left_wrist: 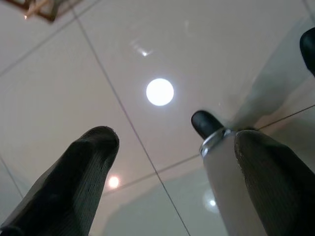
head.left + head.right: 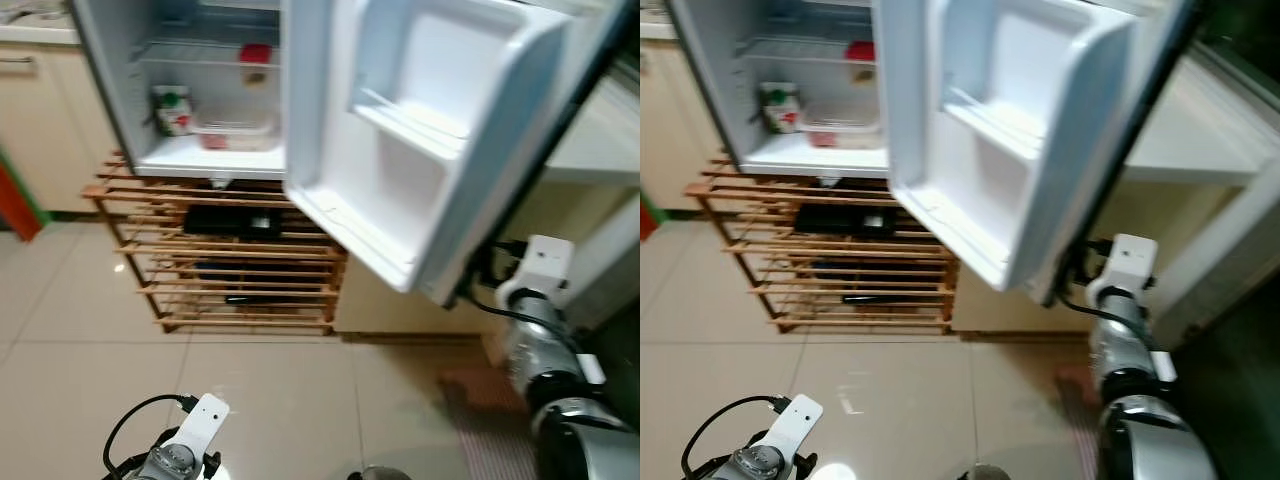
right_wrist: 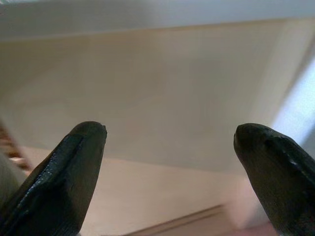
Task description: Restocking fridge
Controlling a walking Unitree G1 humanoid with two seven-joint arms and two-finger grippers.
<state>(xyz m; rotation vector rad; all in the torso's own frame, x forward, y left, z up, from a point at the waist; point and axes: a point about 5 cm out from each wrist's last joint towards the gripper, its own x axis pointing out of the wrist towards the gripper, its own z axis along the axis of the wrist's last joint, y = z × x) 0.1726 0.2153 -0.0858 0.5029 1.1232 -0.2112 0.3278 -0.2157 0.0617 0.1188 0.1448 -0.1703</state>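
Right claw (image 3: 170, 147) released, fingers wide apart — raised just under the open fridge door (image 2: 420, 150), facing a beige cabinet front. Left claw (image 1: 172, 162) also released, hanging low over the tiled floor (image 2: 80, 380). Fridge (image 2: 200, 90) up ahead to the left, tub (image 2: 236, 128) and carton (image 2: 172, 110) inside; wooden rack (image 2: 240, 260) beneath it.

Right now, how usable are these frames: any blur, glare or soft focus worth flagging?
Left and right eye views: mild overall blur, fridge contents soft but readable, door bright yet not washed out. Left wrist view: lamp glare on the glossy floor, near fingers out of focus. Right wrist view: fingers fairly sharp, pale background featureless.
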